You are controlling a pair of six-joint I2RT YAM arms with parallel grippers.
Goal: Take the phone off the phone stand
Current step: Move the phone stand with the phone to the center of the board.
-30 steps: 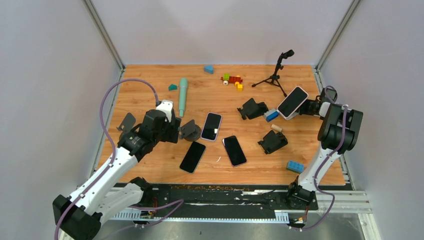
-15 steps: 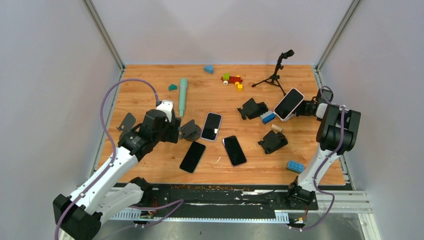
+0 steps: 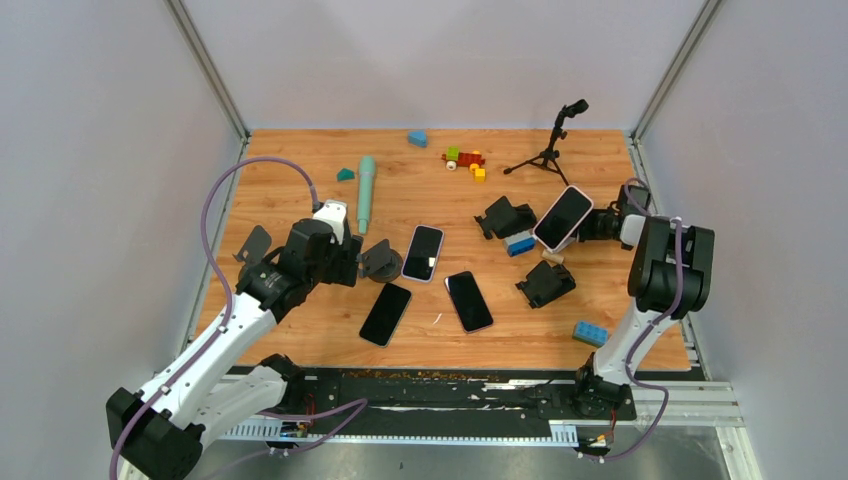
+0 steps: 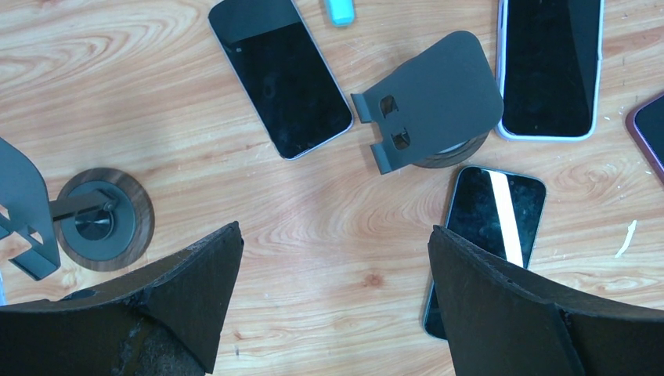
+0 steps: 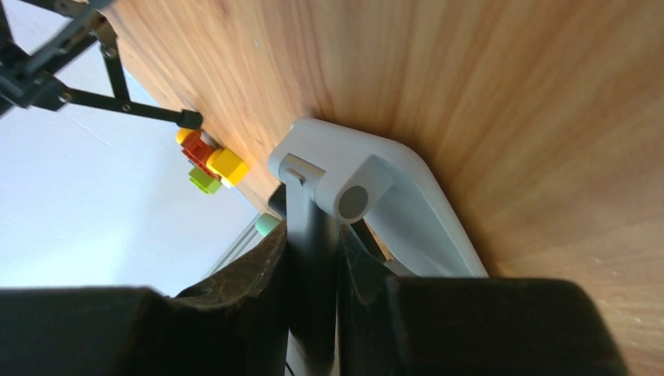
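Right gripper [image 3: 598, 224] is clamping the white-cased phone's stand by its stem, tilted, near the table's right edge.
Left gripper [image 4: 333, 235] is hanging with jaws spread wide over a dark flat-plate stand [image 4: 434, 102] on its round base, with glossy slab phones [image 3: 423, 252] lying flat around it. The phone on the gripped stand is sitting just beside a black folding stand [image 3: 503, 216] and a blue brick [image 3: 518, 244]; the wood-grain table [image 3: 300, 180] is stretching open behind toward the tripod [image 3: 548, 150].

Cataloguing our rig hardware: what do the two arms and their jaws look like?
The left arm and right arm have white links and black joint housings, each trailed by a purple cable. The jaws are dark and wedge-like.
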